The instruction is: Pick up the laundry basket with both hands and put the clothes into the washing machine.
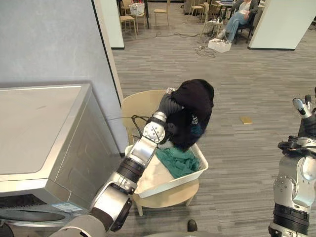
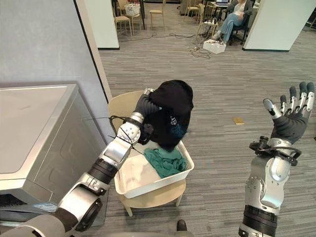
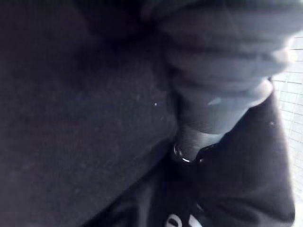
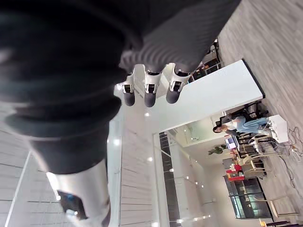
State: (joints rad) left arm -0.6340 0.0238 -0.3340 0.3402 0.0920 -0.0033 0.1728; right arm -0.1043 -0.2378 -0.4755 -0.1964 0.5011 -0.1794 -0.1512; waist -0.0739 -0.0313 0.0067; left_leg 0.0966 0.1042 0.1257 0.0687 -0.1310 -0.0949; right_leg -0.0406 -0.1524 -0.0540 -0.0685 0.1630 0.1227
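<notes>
The washing machine [image 1: 44,133] stands at my left. My left hand [image 1: 169,103] is buried in a black garment [image 1: 196,101] above the white laundry basket [image 1: 170,184], which holds green cloth [image 1: 177,160]; it grips the garment. My right hand [image 2: 291,111] is raised, fingers spread, empty.

White laundry basket [image 1: 150,177] beside grey washing machine [image 1: 39,133]; green cloth [image 1: 178,162] inside, black garment [image 1: 195,111] hanging above.

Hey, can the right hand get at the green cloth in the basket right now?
Probably yes. The right hand is raised and open, with nothing standing between it and the basket. The green cloth lies uncovered on that side; the black garment hangs at its far edge.
</notes>
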